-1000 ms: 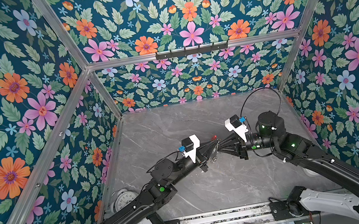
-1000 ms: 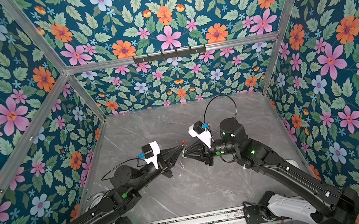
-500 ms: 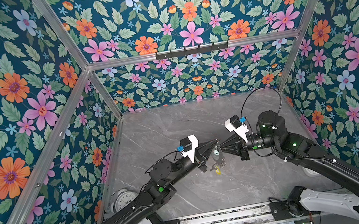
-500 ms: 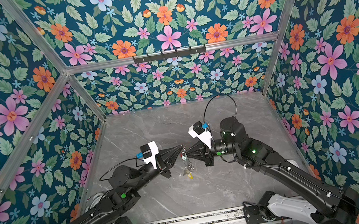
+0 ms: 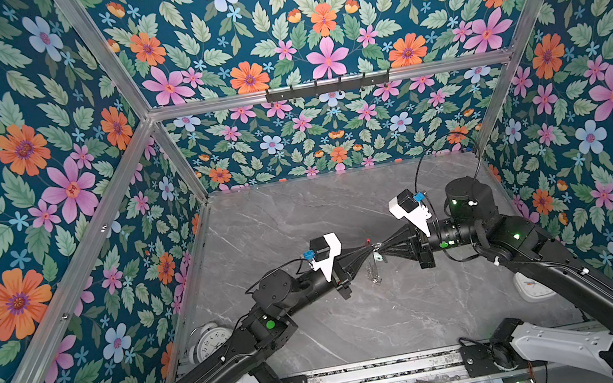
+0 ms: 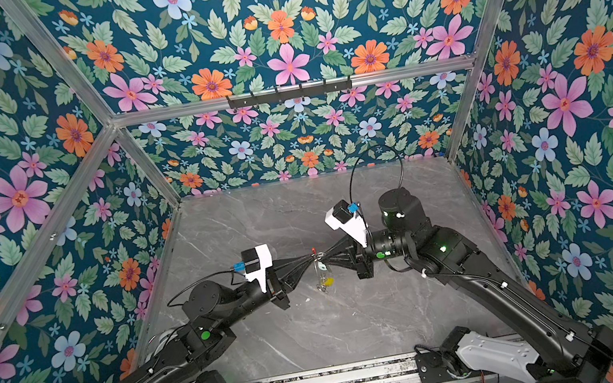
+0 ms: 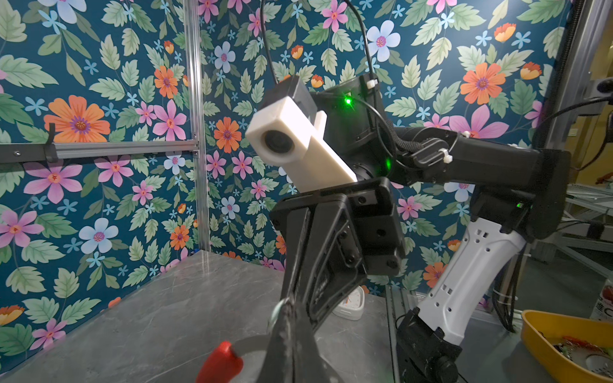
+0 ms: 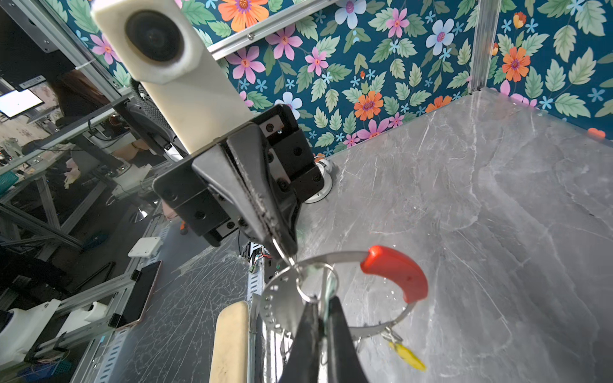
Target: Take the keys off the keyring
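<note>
The left gripper (image 8: 286,250) is clamped shut on the flat metal band of the keyring (image 8: 341,255), its fingertips pinching the band's edge close to the red section (image 8: 394,275). The right gripper (image 8: 322,303) meets it nose to nose, jaws closed on a small silver split ring (image 8: 315,282) that is threaded on the same band. Something thin and pale sits between its fingers, but I cannot tell whether it is gripped too.

In both top views the two gripper tips almost touch, and the hoop hangs edge-on beneath them, lifted off the table (image 5: 299,210) above its middle. The keys (image 6: 325,288) dangle from the hoop below the tips. A pale oblong tag (image 6: 322,268) hangs just under the right gripper and a yellow tag (image 6: 328,280) sits lower. In the right wrist view the yellow tag hangs from the far lower part of the hoop.

A round alarm clock (image 5: 211,339) stands at the table's front left corner. A white clock (image 5: 531,285) lies by the right edge.
</note>
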`<state>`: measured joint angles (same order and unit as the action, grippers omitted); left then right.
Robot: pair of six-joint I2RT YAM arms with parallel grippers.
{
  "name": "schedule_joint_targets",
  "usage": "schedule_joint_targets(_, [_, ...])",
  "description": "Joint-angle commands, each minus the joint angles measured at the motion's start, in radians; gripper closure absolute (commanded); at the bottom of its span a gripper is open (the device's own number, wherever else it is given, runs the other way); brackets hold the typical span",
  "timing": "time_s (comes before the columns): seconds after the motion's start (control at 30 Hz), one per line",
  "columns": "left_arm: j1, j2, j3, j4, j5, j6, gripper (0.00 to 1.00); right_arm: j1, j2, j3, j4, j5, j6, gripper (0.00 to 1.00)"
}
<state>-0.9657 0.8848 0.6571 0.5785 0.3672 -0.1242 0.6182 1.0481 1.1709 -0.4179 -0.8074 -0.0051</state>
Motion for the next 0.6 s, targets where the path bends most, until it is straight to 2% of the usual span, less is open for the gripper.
schedule_joint_targets(0.0, [0.002,-0.006,0.009,-0.001,0.037,0.002,1.00,-0.007,0.006,0.030,-0.056,0.006,-0.048,1.00])
schedule_joint_targets(0.57, [0.004,-0.015,0.011,-0.004,0.128,-0.021,1.00,-0.023,0.039,0.082,-0.070,-0.003,-0.076,1.00])
